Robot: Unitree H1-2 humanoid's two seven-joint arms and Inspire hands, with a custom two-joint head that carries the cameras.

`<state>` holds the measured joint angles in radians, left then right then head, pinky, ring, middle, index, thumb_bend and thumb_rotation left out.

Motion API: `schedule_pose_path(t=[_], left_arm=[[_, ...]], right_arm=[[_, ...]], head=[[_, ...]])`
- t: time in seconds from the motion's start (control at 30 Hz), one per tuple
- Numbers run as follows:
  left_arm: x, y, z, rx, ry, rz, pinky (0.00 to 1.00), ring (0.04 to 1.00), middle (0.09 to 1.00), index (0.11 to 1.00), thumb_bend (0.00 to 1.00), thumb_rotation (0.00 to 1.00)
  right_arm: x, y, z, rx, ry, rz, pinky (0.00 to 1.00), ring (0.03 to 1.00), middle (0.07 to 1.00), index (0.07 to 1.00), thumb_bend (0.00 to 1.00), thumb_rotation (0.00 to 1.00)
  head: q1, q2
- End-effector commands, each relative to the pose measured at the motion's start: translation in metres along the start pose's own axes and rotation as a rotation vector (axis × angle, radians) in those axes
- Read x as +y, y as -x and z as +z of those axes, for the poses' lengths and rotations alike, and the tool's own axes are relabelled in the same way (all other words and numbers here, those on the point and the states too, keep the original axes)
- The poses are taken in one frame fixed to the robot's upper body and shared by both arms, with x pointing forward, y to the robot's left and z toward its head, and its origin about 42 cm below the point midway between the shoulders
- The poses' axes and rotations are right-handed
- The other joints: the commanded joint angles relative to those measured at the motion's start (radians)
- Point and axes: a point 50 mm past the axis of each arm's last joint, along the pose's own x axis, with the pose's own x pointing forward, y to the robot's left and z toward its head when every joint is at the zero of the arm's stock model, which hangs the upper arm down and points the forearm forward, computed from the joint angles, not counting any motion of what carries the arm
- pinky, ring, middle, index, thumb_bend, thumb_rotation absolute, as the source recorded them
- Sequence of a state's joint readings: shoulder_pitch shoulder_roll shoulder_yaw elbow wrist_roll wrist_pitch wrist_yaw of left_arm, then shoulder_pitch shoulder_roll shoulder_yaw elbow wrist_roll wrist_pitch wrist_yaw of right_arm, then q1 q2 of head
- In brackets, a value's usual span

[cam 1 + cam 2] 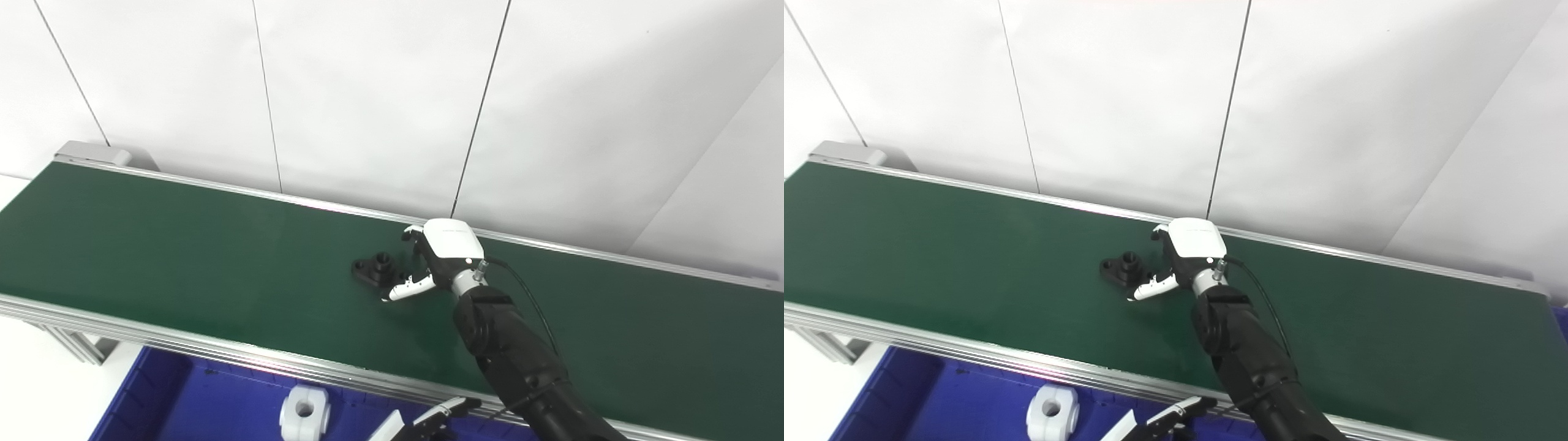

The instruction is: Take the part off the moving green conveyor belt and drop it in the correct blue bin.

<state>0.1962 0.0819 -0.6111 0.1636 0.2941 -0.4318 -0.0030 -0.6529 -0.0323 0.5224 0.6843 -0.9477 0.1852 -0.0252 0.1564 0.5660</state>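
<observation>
Part: black part lies flat on the green belt, mid-belt, just left of the right hand.
Right hand: over the belt, fingers spread, thumb stretched toward the part's near side; nothing gripped.
Views: right eye alone shows a blue sliver at the far right edge.
Bin: blue bin below the belt's near rail holds a white part.
Left hand: only fingertips show at the bottom edge; state unclear.

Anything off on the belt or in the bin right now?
Nothing stands out. One black part lies flat on the green belt beside the open right robot hand; a white part sits in the blue bin.
</observation>
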Motion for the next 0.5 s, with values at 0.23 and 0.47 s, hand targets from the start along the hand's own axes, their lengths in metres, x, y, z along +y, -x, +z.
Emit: schedule_pose_path(t=[0.23,0.47], left_arm=[[-0.031,-0.02,0.036,-0.13,0.07,0.026,0.75,0.903,0.941,0.903,0.9,0.86],[-0.032,-0.019,0.038,-0.125,0.066,0.023,0.71,0.891,0.954,0.907,0.9,0.85]], right_arm=[[-0.013,-0.012,0.025,-0.03,0.012,-0.044,0.42,0.573,0.711,0.809,0.96,0.58],[-0.007,-0.011,0.037,-0.051,-0.001,-0.023,0.35,0.504,0.652,0.773,0.92,0.54]], head=[[0.017,0.01],[0.019,0.015]])
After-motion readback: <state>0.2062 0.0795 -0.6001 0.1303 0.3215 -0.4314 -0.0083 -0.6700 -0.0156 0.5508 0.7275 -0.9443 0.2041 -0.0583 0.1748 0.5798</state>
